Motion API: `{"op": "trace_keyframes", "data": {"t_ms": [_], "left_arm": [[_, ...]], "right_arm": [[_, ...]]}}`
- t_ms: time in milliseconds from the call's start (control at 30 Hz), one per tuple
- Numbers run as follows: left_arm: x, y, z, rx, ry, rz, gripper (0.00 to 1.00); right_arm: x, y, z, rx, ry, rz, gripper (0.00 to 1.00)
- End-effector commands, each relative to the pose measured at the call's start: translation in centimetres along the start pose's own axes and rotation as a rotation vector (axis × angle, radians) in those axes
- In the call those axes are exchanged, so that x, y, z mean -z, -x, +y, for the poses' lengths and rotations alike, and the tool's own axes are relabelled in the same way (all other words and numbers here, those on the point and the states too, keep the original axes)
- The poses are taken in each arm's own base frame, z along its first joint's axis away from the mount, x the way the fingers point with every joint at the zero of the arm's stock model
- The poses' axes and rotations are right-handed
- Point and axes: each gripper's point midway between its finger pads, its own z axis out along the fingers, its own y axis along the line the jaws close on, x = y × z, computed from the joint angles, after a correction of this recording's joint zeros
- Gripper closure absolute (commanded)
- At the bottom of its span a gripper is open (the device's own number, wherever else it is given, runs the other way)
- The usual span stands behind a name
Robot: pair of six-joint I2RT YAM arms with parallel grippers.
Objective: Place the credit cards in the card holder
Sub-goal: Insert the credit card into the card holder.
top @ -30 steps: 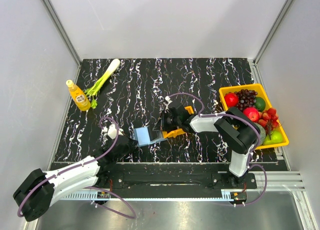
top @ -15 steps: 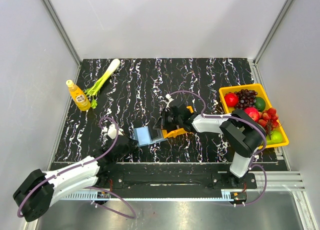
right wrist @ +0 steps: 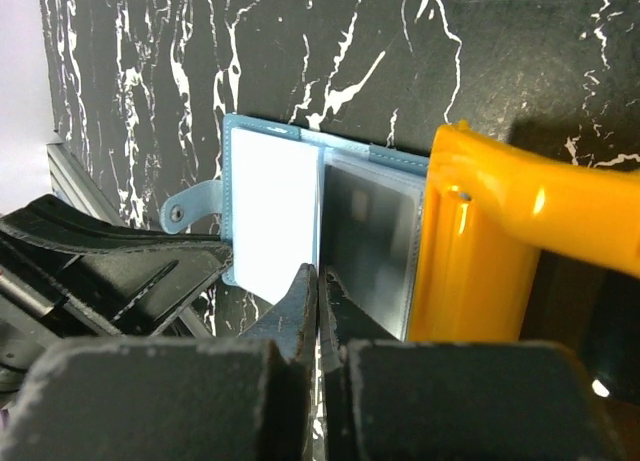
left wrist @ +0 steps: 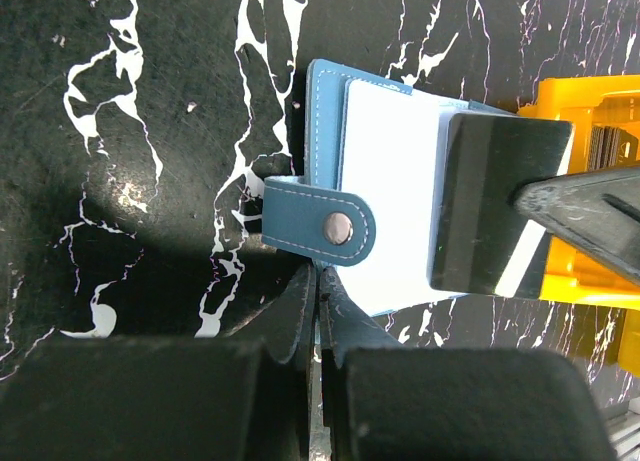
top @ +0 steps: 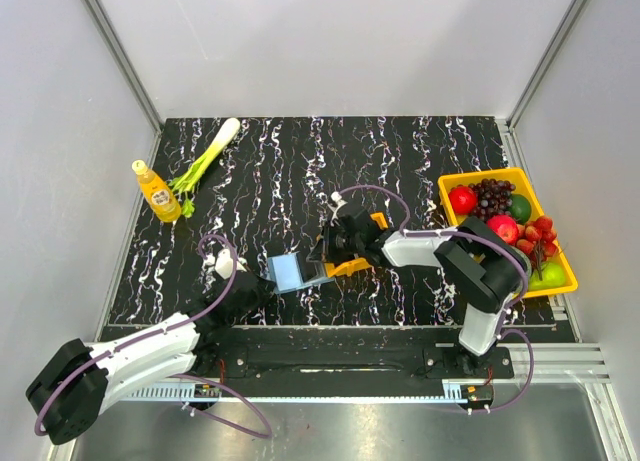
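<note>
Open card holder (left wrist: pixel 385 181) lay on bench (left wrist: pixel 150 101), mid-near, against orange tray (right wrist: pixel 470 241). Soft flaps, likely light, so you needed it pinned: left fingers (left wrist: pixel 290 311) pinched shut on its near edge. Thin dark credit card (left wrist: pixel 495 206), likely stiff, slick, was edge-gripped in closed right fingers (right wrist: pixel 285 321) over pocket. Bench glossy; little room beside tray

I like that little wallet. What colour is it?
The wallet is blue, with a paler blue inside. The left wrist view shows it best.
</note>
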Motion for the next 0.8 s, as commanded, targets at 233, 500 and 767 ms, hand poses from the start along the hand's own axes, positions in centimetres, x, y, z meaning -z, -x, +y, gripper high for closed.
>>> {"op": "trace_keyframes", "data": {"t_ms": [233,500,767], "left_arm": [[-0.2,0.4,-0.1,0.001,-0.006,-0.023,1.0],[-0.1,0.5,-0.2,0.001,-0.01,-0.025,1.0],[-0.1,0.5,-0.2,0.0,-0.008,-0.026,1.0]], "right_arm": [[1.0,1.8,3.1,0.049,0.069,-0.053,1.0],[-0.5,0.7,2.6,0.042,0.072,-0.023,1.0],[-0.9,0.0,1.6,0.033,0.043,-0.01,1.0]]}}
